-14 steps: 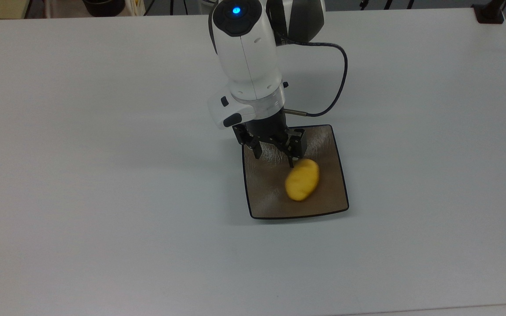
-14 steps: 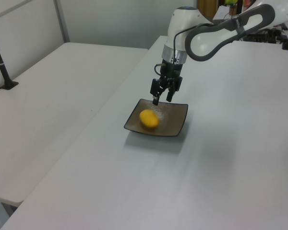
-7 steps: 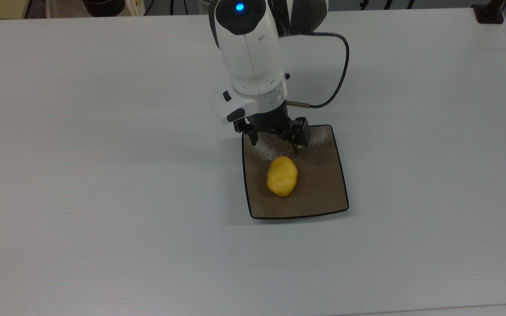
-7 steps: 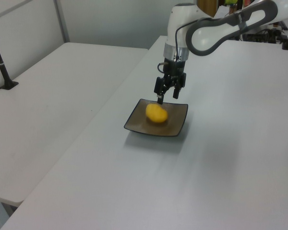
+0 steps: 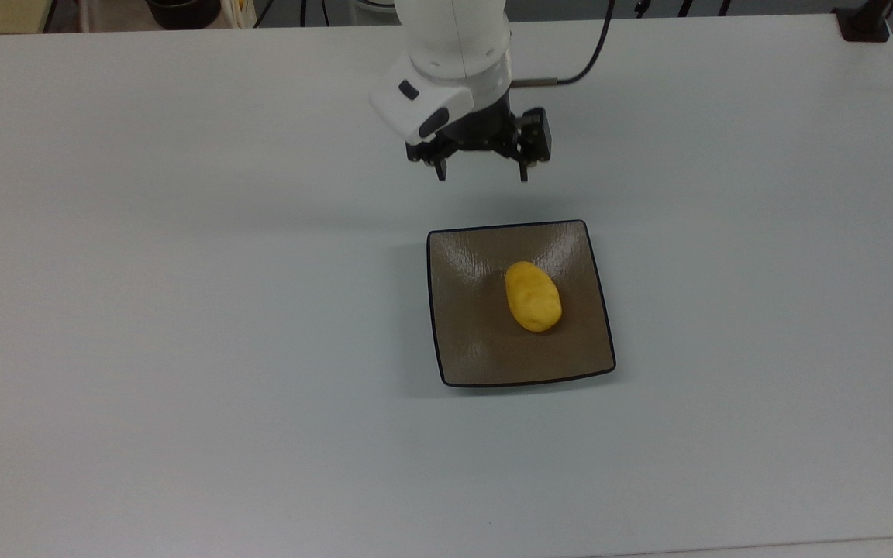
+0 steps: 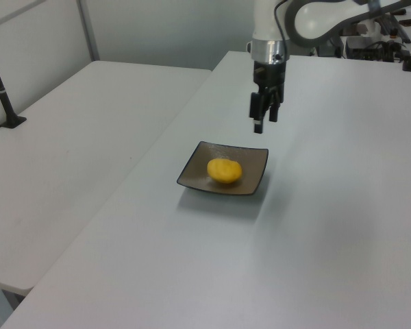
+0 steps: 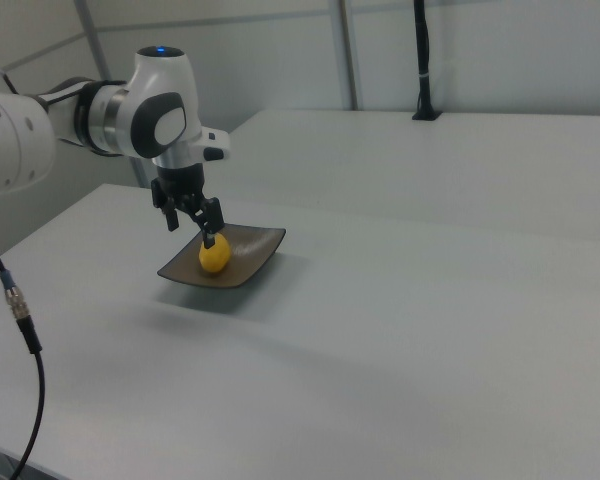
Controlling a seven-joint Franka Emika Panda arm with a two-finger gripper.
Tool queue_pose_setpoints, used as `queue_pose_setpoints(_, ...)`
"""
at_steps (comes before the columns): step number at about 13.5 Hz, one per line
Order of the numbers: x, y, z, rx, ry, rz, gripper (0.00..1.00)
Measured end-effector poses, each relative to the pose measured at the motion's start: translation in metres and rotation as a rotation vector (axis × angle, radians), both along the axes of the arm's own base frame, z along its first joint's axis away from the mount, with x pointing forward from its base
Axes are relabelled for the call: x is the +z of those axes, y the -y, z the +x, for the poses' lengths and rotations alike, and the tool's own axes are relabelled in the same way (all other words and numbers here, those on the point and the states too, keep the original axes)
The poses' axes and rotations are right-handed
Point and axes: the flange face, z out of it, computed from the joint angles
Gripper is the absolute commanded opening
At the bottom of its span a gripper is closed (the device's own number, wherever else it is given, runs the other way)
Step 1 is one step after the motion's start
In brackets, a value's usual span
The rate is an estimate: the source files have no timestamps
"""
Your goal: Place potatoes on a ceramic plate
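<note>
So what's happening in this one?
A single robot arm has a yellow potato lying on a square brown plate on a white table. The gripper hangs open and empty above the table, past the plate's far edge at the top view's top. Nothing touches the potato; the placing looks done.

The arm's white wrist (image 5: 454,46) points straight down, with a black cable (image 5: 594,54) leaving it toward the top view's right. Below it the gripper (image 5: 481,174) hangs in the air with its two dark fingers (image 5: 440,172) spread wide apart and nothing between them. In the left view the gripper (image 6: 264,122) sits directly under the vertical forearm (image 6: 269,24), and in the right view the gripper (image 7: 192,228) hangs beneath the rounded grey and white joint (image 7: 160,105).
</note>
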Motion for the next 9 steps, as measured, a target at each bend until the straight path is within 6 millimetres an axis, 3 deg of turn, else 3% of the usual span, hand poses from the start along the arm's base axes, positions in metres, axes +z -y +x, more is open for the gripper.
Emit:
queue_pose_setpoints(4, 0.015, 0.017, -0.041, 0.116, -0.002, -0.028, 1.0)
queue_pose_setpoints(9, 0.024, 0.03, -0.078, 0.129, 0.002, -0.046, 1.0)
